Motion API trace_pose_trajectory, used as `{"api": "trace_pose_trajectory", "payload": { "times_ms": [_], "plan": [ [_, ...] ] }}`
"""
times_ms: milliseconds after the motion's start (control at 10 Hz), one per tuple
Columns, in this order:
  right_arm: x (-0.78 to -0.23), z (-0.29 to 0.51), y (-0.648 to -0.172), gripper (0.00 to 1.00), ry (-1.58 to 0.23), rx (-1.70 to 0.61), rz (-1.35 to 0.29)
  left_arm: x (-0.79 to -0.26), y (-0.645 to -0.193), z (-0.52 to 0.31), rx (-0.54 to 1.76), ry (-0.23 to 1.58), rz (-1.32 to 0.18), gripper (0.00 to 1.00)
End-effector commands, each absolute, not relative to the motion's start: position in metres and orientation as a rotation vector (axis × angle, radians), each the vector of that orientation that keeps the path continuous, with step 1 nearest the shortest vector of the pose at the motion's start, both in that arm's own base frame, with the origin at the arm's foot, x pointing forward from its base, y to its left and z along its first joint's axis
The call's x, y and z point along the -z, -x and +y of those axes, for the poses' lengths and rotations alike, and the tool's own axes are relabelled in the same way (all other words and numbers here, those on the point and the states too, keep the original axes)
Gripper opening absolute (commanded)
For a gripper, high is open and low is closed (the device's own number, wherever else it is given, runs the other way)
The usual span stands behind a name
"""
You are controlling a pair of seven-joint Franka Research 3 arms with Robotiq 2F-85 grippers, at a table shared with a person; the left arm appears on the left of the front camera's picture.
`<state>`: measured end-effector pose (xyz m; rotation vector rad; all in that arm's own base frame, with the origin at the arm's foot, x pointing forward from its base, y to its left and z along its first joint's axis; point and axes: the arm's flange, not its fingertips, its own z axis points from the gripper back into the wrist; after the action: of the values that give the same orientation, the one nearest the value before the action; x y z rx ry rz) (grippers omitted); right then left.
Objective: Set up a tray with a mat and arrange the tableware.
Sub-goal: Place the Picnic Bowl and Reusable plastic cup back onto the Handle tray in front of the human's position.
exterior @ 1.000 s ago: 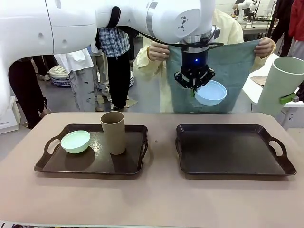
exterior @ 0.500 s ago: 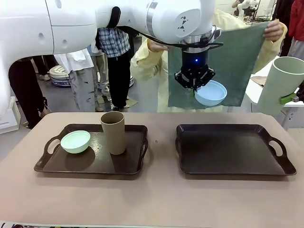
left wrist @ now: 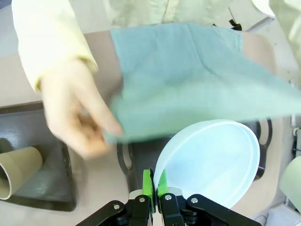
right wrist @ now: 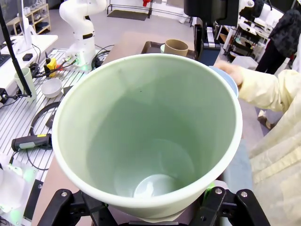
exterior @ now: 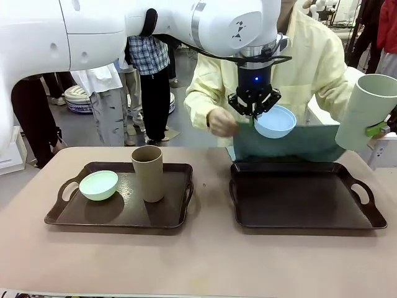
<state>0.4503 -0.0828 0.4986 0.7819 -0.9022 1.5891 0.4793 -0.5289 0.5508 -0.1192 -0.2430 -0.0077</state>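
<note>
You will see that the person has lowered the green mat from chest height to the table's far edge, just behind the right-hand tray.

Left arm extended from its own side across the middle, wrist vertical, blue light on at the wrist. Left claw pointed straight down, well above the surface, jaws pinched tight, green pads clamped on the rim of the light blue bowl. Right claw sat at the far right, off the surface, fingers spread wide and gripping the pale green tumbler low on its body, tumbler tilted.
</note>
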Motion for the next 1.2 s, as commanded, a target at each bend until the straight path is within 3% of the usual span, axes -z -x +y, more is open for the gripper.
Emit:
{"api": "trace_pose_trajectory", "payload": {
  "times_ms": [0, 1100],
  "plan": [
    [-0.5002, -0.0812, -0.4488, 0.05, -0.782, -1.604, -0.91, -0.5534, -0.4807, -0.5284, 0.016, 0.128, -0.252, 0.0],
    [-0.5002, -0.0812, -0.4488, 0.05, -0.782, -1.604, -0.91, -0.5534, -0.4807, -0.5284, 0.016, 0.128, -0.252, 0.0]
  ]
}}
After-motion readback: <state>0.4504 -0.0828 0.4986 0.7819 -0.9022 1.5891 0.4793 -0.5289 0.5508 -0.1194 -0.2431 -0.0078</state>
